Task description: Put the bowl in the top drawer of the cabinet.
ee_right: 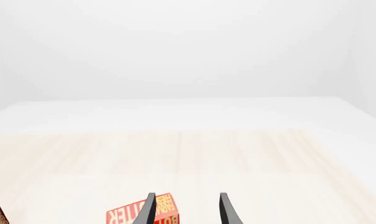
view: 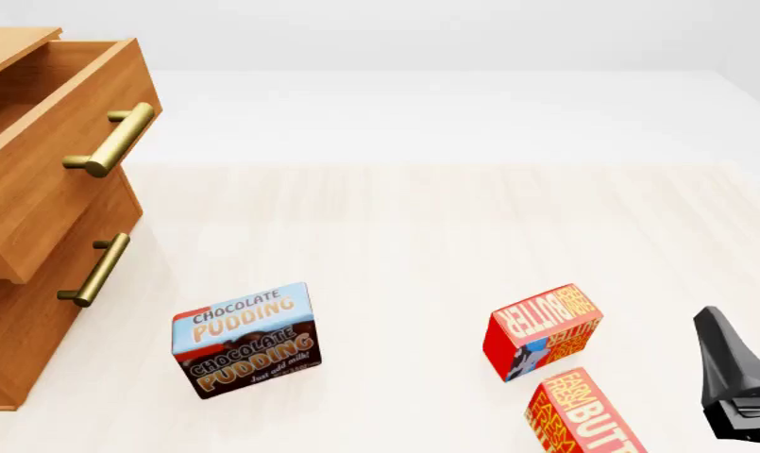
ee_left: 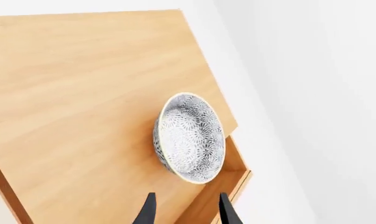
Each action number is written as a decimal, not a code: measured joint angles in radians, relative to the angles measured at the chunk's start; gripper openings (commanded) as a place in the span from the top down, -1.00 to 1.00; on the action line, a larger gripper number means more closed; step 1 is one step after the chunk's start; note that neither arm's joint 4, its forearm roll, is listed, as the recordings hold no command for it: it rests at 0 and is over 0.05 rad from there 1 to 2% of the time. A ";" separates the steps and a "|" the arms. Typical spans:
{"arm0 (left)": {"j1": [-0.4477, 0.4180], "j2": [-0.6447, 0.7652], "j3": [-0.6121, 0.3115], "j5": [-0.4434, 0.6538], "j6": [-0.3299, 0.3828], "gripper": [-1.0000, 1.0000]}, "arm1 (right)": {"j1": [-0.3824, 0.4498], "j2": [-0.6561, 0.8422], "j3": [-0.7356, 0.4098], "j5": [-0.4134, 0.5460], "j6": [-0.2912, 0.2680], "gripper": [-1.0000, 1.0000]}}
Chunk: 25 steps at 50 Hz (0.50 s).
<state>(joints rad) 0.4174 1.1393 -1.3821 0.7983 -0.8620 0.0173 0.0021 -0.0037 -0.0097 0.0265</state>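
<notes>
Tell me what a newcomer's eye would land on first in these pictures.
In the left wrist view, the lacy patterned bowl stands out, resting on the orange-brown top of the cabinet, just ahead of the open left gripper. In the front view, the top drawer is pulled open at the table's left, its brass handle gleaming. Nearer, a chocolate pudding box and two red butter boxes stand on the pale table.

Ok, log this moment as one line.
bowl: on cabinet top | top drawer: pulled open | left tool: open, empty, near bowl | right tool: open, empty, over table
</notes>
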 measured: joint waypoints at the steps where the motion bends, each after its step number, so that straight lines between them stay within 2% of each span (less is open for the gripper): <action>1: -0.005 -0.004 0.002 0.000 -0.001 -1.00 | 0.000 0.000 0.000 0.000 0.000 -1.00; 25: -0.145 -0.112 0.090 -0.004 -0.049 -1.00 | 0.001 -0.001 0.000 -0.003 0.000 -1.00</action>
<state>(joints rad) 0.2725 1.0273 -1.2919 0.7947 -0.9106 0.0187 0.0016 -0.0037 -0.0124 0.0269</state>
